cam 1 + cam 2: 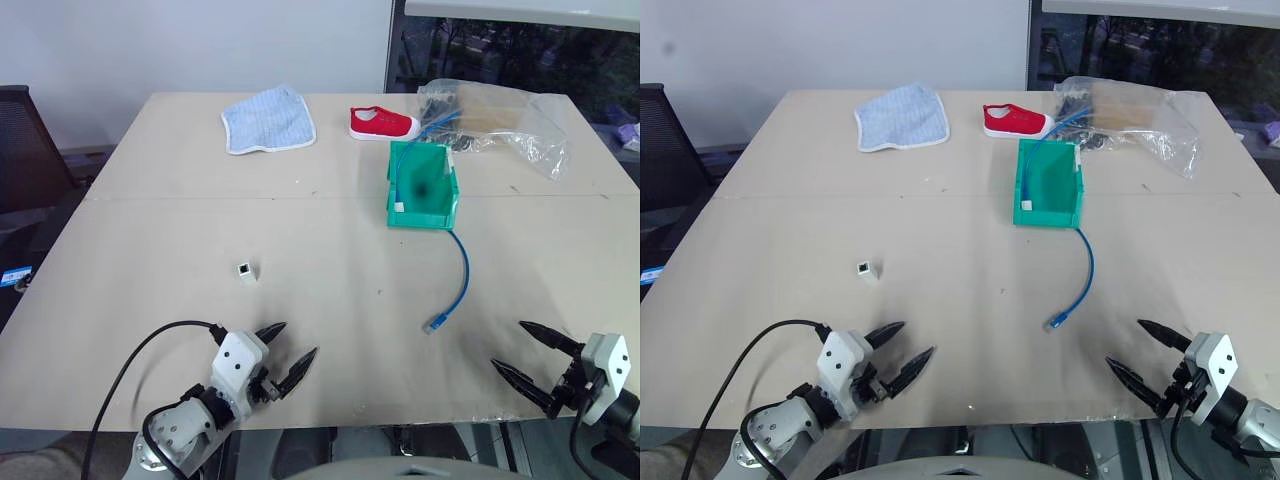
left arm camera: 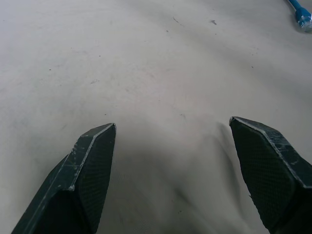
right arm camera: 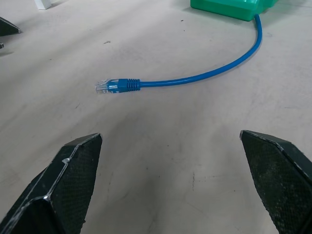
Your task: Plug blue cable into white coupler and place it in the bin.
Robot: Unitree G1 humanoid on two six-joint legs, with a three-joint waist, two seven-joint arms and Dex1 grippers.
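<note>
The blue cable (image 1: 462, 272) lies curved on the table, running from the green bin's near right corner to its clear plug (image 1: 435, 325). In the right wrist view the plug (image 3: 107, 87) rests just beyond my open right gripper (image 3: 170, 136), untouched. The white coupler (image 1: 246, 270) stands alone left of centre, a short way beyond my left gripper (image 1: 299, 338), which is open and empty. The bin (image 1: 432, 205) sits upright at mid-right. My right gripper (image 1: 508, 344) hovers at the table's near right edge.
A blue-and-white cloth (image 1: 268, 120), a red shoe (image 1: 382, 123) and a crumpled clear plastic bag (image 1: 505, 120) lie along the far side. A black chair (image 1: 25, 150) stands off the table's left side. The table's front edge runs just under both grippers.
</note>
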